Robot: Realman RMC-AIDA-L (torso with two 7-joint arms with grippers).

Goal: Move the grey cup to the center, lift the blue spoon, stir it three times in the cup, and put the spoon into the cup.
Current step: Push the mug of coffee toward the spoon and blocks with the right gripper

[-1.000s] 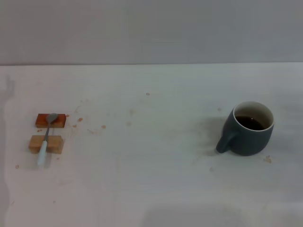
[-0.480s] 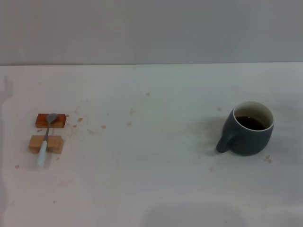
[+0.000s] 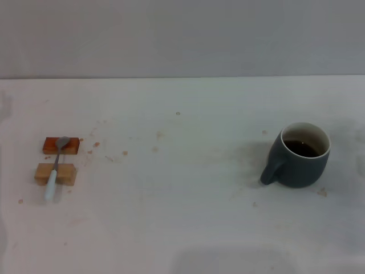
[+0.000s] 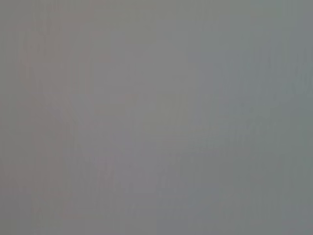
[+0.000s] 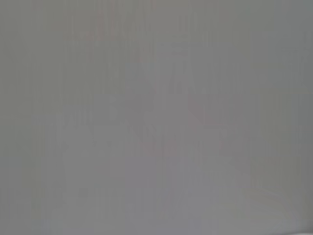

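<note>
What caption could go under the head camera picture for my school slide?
A grey cup of dark drink waits on the right; a blue spoon rests across two wooden blocks on the left.

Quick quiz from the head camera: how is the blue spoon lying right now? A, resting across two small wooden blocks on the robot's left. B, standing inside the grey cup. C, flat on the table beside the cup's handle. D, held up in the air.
A: the blue spoon bridges the orange block and the tan block, far from the grey cup.

Upright grey cup (image 3: 301, 155) right; blue spoon (image 3: 55, 165) far left.
</note>
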